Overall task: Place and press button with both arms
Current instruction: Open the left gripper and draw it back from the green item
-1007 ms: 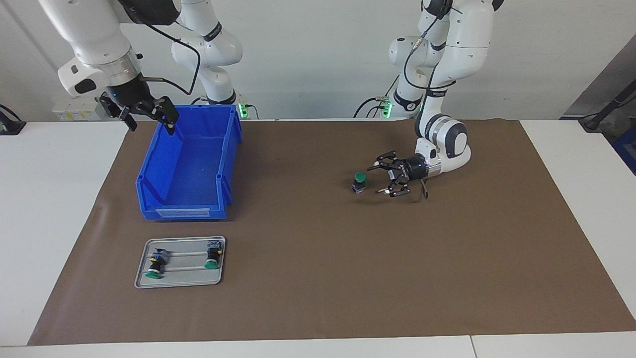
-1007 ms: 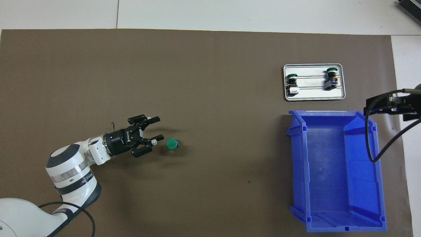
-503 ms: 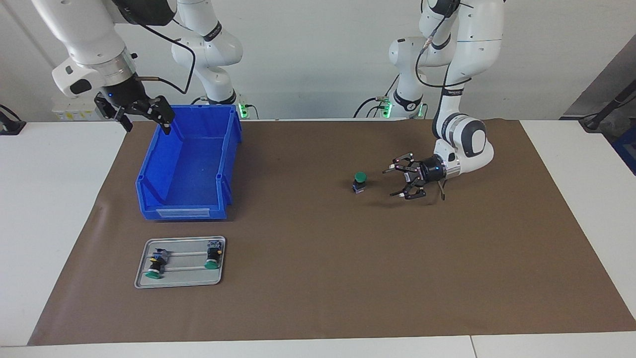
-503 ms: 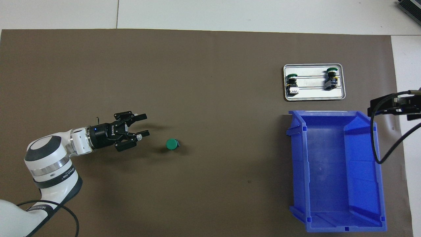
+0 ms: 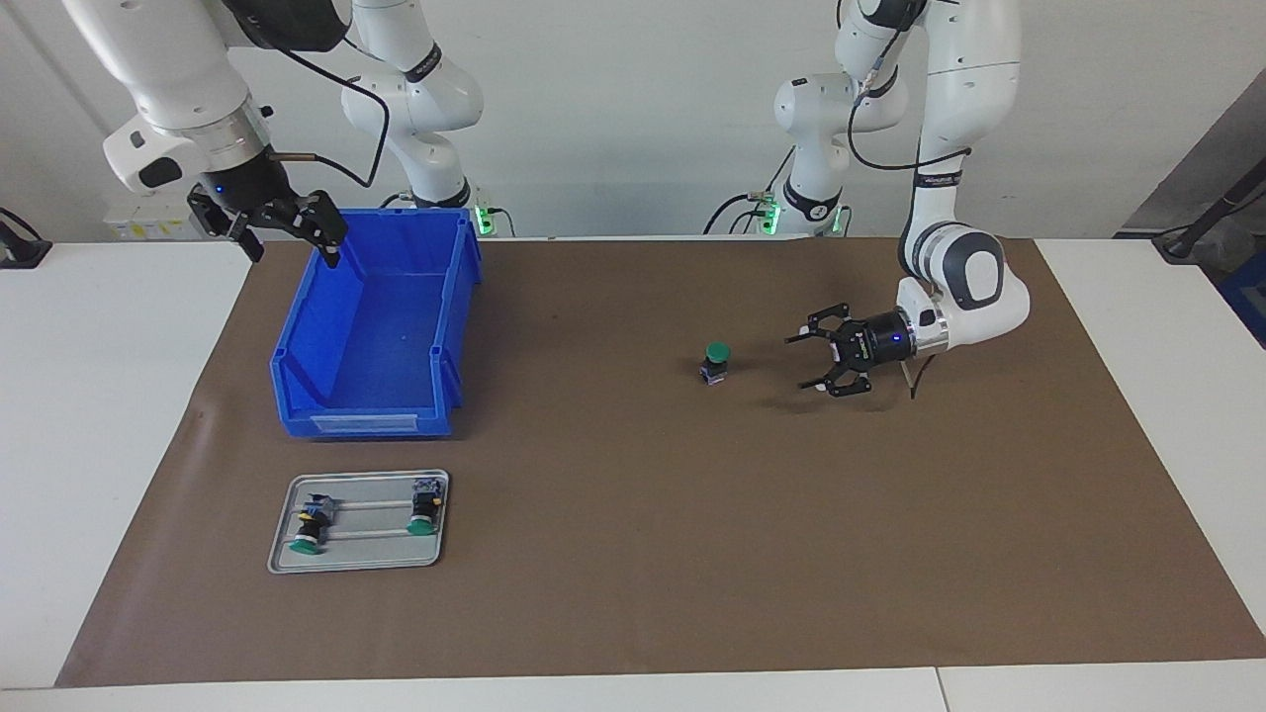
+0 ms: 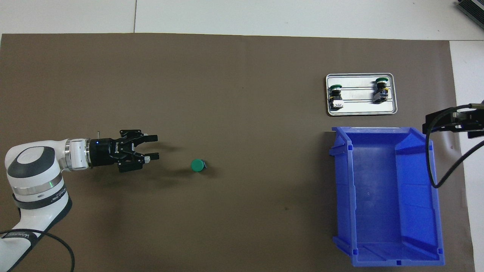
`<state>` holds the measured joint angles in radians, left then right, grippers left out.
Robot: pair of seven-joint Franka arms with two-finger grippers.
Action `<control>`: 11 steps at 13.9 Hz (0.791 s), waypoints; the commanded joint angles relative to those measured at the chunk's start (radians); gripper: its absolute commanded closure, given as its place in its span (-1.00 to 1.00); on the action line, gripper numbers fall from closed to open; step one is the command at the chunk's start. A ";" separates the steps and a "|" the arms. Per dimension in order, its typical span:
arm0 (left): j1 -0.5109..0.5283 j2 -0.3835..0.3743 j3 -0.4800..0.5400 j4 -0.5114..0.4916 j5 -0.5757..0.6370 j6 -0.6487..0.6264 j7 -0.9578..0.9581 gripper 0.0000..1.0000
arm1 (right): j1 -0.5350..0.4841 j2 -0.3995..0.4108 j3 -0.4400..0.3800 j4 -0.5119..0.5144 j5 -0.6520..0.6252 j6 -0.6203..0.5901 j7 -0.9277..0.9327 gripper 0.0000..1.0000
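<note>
Standing upright on brown mat [image 5: 633,554], green-capped push-button switch [image 5: 715,362] looked placed; your left gripper [image 5: 823,348] low beside it, released, apart. Right gripper [image 5: 287,225] spread empty over blue plastic bin [image 5: 376,415]. Drawing back next, likely: cap needs straight-down push.

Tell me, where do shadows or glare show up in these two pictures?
Facing view: a soft shadow lies on the brown mat under the left end effector, and green lamps glow at the arm bases. Overhead view: the button casts a faint blurred shadow, and the metal tray looks bright and pale.
</note>
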<state>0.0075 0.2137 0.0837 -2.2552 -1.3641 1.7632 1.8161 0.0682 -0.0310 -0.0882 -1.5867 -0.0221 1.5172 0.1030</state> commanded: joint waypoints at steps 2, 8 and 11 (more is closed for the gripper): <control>-0.009 -0.072 -0.007 0.129 0.300 0.045 -0.324 -0.50 | -0.011 -0.006 0.005 -0.013 0.001 0.014 -0.025 -1.00; -0.085 -0.114 -0.013 0.284 0.621 0.045 -0.809 -0.35 | -0.011 -0.006 0.007 -0.013 0.001 0.014 -0.023 -1.00; -0.164 -0.109 -0.015 0.328 0.759 0.047 -1.003 0.17 | -0.011 -0.006 0.007 -0.013 0.002 0.014 -0.023 -1.00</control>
<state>-0.1040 0.0963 0.0624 -1.9561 -0.6846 1.7938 0.9202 0.0682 -0.0310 -0.0881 -1.5869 -0.0221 1.5172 0.1030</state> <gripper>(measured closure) 0.436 0.000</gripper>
